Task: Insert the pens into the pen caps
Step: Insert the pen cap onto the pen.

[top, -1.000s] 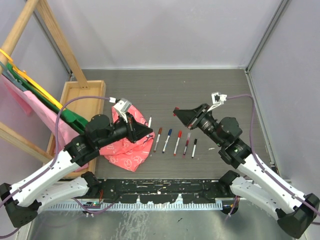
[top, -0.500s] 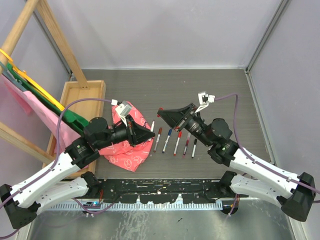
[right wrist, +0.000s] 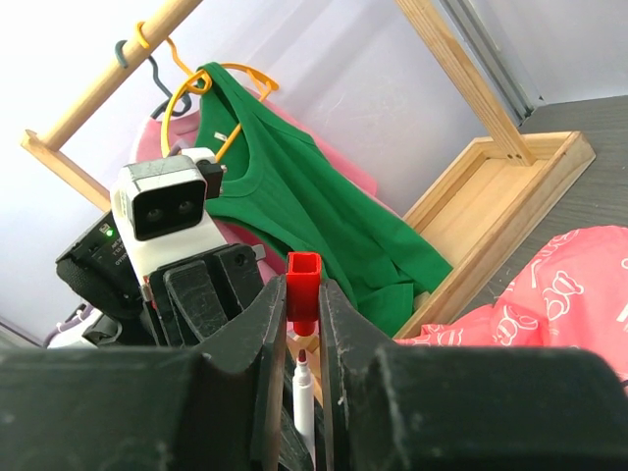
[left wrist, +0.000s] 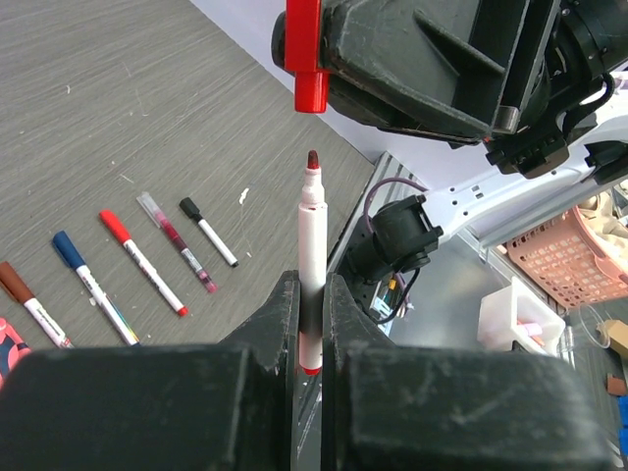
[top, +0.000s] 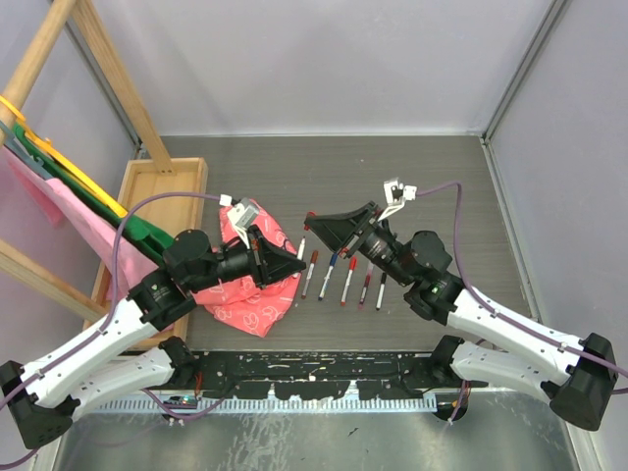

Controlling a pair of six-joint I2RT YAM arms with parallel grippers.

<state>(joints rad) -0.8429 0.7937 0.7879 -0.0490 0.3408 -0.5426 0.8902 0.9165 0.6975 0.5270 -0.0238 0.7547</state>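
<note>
I am at the mating step. My left gripper (left wrist: 311, 294) has its fingers closed tight on the lower barrel of a thin white-barrelled marker pen with a dark red tip (left wrist: 312, 226), holding it with the tip pointing out past the fingertips. My right gripper (right wrist: 303, 316) is nearly shut, pinching a short red plastic cap (right wrist: 303, 277) with most of the cap standing out beyond its fingers.

Both are held in the air over the middle of the dark grey table (top: 412, 177), above the left end of a row of five other pens (top: 348, 280) lying on it. Those look capped already, in brown, blue, red, clear and black. A pink patterned cloth (top: 245, 294) lies just left of the row, nearer the table's left edge.

From the left wrist, the cap hangs just beyond the tip, apart from it and a touch to the left. I judge the next move needs a small sideways correction, then a straight push along the barrel's line until the cap seats. An off-axis approach could bend the nib or twist the pen in my grip.
</note>
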